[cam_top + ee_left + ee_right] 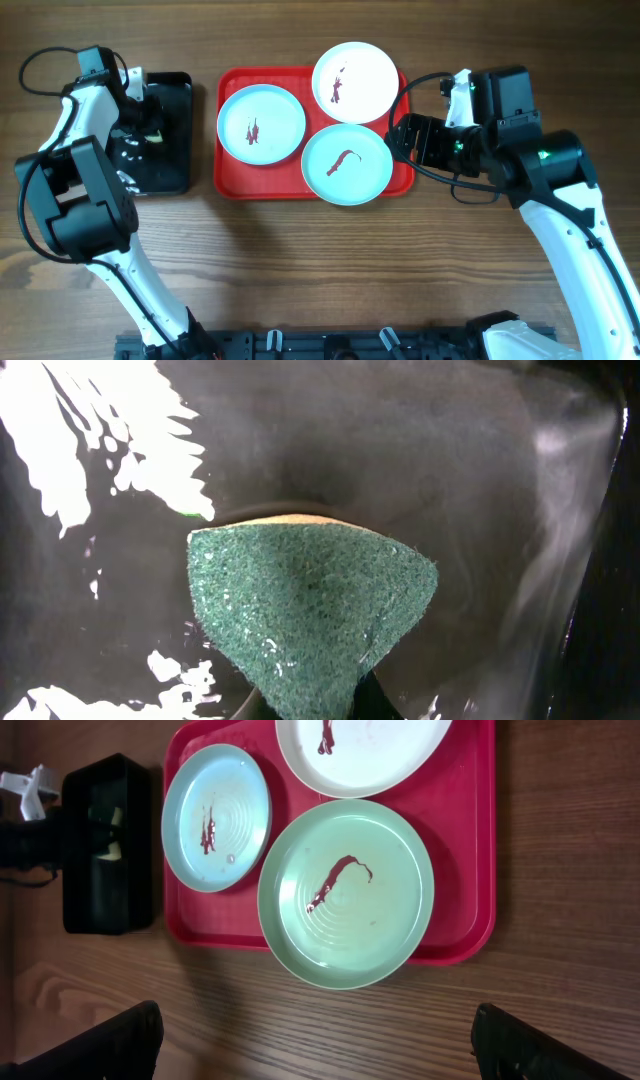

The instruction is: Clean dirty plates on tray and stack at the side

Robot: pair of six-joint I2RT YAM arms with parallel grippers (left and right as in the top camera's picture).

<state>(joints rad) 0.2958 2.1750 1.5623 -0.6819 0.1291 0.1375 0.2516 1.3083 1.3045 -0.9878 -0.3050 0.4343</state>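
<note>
1. Over the table (pixel 300 270), seen from above, the red tray (pixel 236 180) carries three plates, each with a reddish-brown smear. A white plate (pixel 355 82) sits at its far right corner, a pale blue plate (pixel 261 123) by its left edge, and a pale green plate (pixel 346 163) at its near right corner, lapping over the near rim. The right gripper (pixel 395 138) hovers just off the tray's right edge. The left gripper (pixel 140 128) is down in the black tray (pixel 175 100), which lies beside the red tray's left edge.
2. From the left wrist, the left gripper's jaws are clamped tight on a green sponge (pixel 310 610), pinched at its lower end. A yellow layer shows along the sponge's top edge. Below it lies the black tray's wet, glaring floor.
3. From the right wrist, the right gripper's fingers (pixel 105 1045) stand wide apart at the bottom corners, with only bare table between them and nothing held. The pale green plate lies nearest them.
</note>
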